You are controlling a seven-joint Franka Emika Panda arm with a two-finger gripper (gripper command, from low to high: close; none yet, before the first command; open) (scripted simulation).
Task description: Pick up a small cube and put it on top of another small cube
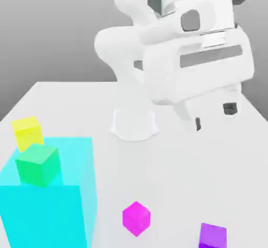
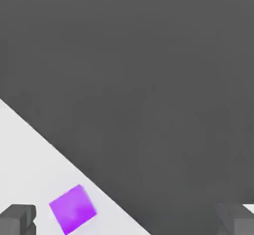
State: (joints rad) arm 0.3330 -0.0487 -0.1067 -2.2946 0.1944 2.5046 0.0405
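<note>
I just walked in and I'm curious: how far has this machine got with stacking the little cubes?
Nothing is stacked yet. The purple cube sits on the table, apart from the pink cube. The end effector hangs open and empty above the table, not yet over the purple cube. Left to do: move over it, descend, grasp it, lift it, and set it on another small cube.

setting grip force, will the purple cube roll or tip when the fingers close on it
The purple cube probably won't roll: flat faces, sitting flush on the table. It looks rigid and plain, so likely stiff, though its smooth sides might slip under a light squeeze. It sits near the table edge in the hand view, so a sideways nudge could push it off.
</note>
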